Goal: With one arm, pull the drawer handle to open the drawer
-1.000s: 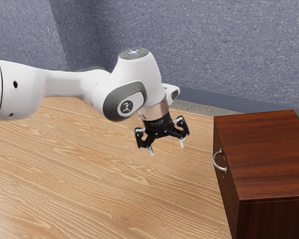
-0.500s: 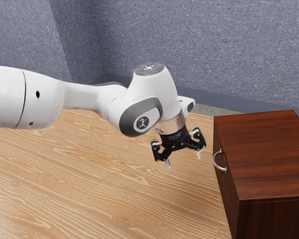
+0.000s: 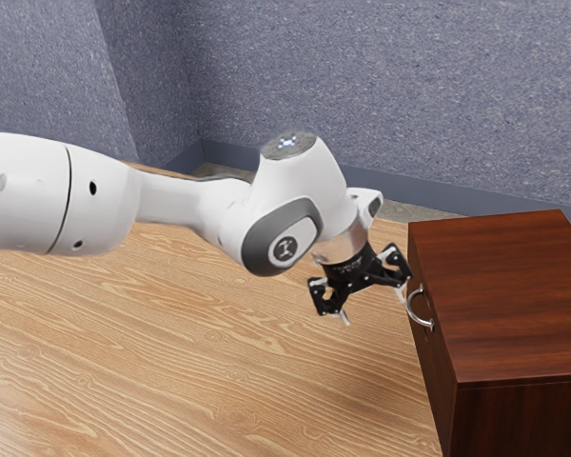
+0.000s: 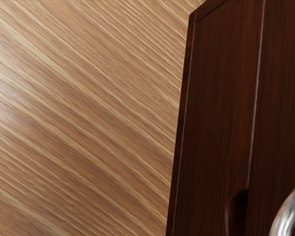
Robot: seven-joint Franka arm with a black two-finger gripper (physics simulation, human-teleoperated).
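Observation:
A dark red-brown wooden drawer cabinet [image 3: 509, 314] stands on the table at the exterior view's right. Its curved silver handle [image 3: 418, 309] sticks out of the front face, toward the arm. My black gripper [image 3: 371, 303] hangs open just short of that handle, fingers spread, nothing between them. The drawer front looks flush with the cabinet body. In the wrist view the cabinet front [image 4: 226, 128] rises close by, and part of the silver handle [image 4: 290, 211] curves in at the corner.
The light wooden table [image 3: 152, 333] stretches out under the arm, toward the exterior view's left. Grey walls with a dark baseboard [image 3: 457, 195] stand behind the table.
My arm has swung toward the exterior view's right and slightly down, bringing the open gripper from mid-table to just beside the drawer handle. The cabinet has not moved.

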